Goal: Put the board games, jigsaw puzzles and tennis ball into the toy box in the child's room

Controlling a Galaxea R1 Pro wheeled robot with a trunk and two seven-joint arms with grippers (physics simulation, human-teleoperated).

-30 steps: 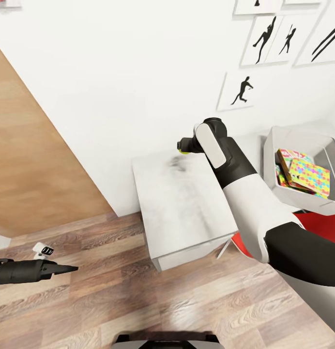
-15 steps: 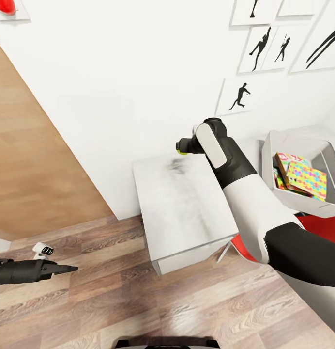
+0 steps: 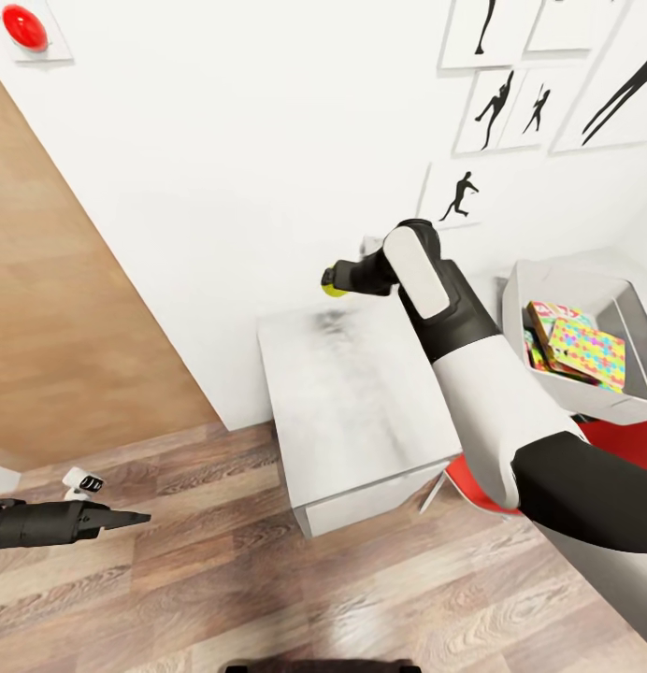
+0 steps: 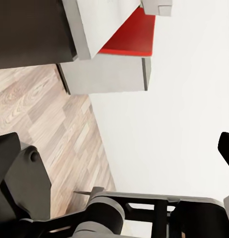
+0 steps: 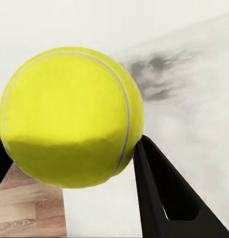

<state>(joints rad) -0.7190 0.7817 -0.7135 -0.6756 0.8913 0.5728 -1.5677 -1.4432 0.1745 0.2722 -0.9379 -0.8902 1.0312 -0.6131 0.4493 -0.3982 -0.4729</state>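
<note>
Room: white wall [image 3: 221,168] hung with black silhouette sports pictures [image 3: 462,194], wood-plank floor [image 3: 174,561], a tan panel on the head view's left side.

Table [image 3: 352,402]: light grey-white mottled top, its near end bare. A dark smudge of shadow lies on the top under the raised gripper. The red chair [image 3: 604,439] shows past the table's corner, under the right arm.

Toy box [image 3: 548,280]: stands beside the table, to the right of the arm. A jigsaw puzzle [image 3: 590,350] and the edge of a colourful board game [image 3: 540,316] lie inside it, leaning against one another.

Right gripper [image 3: 335,280]: closed on the tennis ball [image 3: 334,289]; the wrist view confirms the ball [image 5: 69,116] is wedged between the dark fingers [image 5: 164,193].

Change noted: against the head views of a second and half a second ago, the gripper and ball now stand higher and further left, clear of the tabletop; the camera has also tilted, since the pictures and wall have shifted.

Judgement: the ball is lifted and secure. The carry to the toy box is the step in hand; the box lies well to the right, so the arm must swing back across.

Left gripper [image 3: 127,517]: low over the floor, apparently holding nothing; whether its jaws are open cannot be told.
</note>
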